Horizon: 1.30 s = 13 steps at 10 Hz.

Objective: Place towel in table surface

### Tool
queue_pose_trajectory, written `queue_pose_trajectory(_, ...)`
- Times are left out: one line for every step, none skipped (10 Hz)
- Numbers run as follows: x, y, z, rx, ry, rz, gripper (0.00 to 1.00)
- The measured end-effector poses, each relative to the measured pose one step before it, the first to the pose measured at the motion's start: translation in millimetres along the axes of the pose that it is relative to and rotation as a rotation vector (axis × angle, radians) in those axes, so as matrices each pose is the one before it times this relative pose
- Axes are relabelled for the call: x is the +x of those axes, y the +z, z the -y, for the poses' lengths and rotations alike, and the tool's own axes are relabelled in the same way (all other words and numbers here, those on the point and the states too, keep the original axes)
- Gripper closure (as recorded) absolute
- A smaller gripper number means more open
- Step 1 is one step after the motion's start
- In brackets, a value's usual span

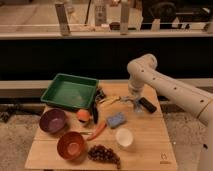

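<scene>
My gripper (pixel 132 98) hangs from the white arm (pixel 165 87) and sits low over the right back part of the wooden table (pixel 150 150). A pale grey piece (pixel 125 99) shows right at the gripper's tip; I cannot tell whether it is the towel or whether it is held. A small blue folded pad (pixel 116 120) lies on the table just in front and left of the gripper. A black-handled tool (pixel 147 105) lies right beside the gripper.
A green tray (pixel 70 91) stands at the back left. A purple bowl (pixel 52 120), an orange bowl (pixel 71 145), an orange (pixel 83 115), a carrot (pixel 98 130), grapes (pixel 103 154), a white cup (pixel 124 137) and a yellow item (pixel 107 102) lie on the table.
</scene>
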Motion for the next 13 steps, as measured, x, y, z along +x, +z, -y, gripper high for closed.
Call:
queue_pose_trajectory(6.28,4.9,-3.13,-0.01642,0.0219,0.00294,0.86)
queue_pose_trajectory(6.46,7.36,-3.61,-0.01751,0.02095,0.00533,0.86)
queue_pose_trajectory(4.08,11.82,-2.72,-0.01991,0.01741,0.0122,0.86)
queue_pose_trajectory(-0.39,13.45,-2.87,-0.02447,0.01314,0.01507,0.86)
queue_pose_trajectory(0.07,10.19,-1.63,-0.02027,0.01131,0.00954,0.82)
queue_pose_trajectory(1.62,8.4,-1.66,-0.01918,0.01058,0.00509,0.71)
queue_pose_trajectory(0.32,4.21,-0.05,-0.00869,0.00654,0.00381,0.61)
queue_pose_trajectory(0.04,3.97,-0.15,-0.00736,0.00532,0.00198,0.53)
queue_pose_trajectory(-0.39,3.14,-1.18,-0.00639,0.0046,0.00183,0.41)
queue_pose_trajectory(1.93,-0.68,-1.2,-0.00141,0.00551,0.00057,0.34)
queue_pose_trajectory(4.3,-1.31,-4.54,-0.00306,0.00749,-0.00198,0.26)
queue_pose_trajectory(0.9,-0.77,-1.1,-0.00116,0.00427,-0.00028,0.24)
queue_pose_trajectory(-1.11,-2.24,0.46,0.00311,-0.00069,-0.00011,0.24)
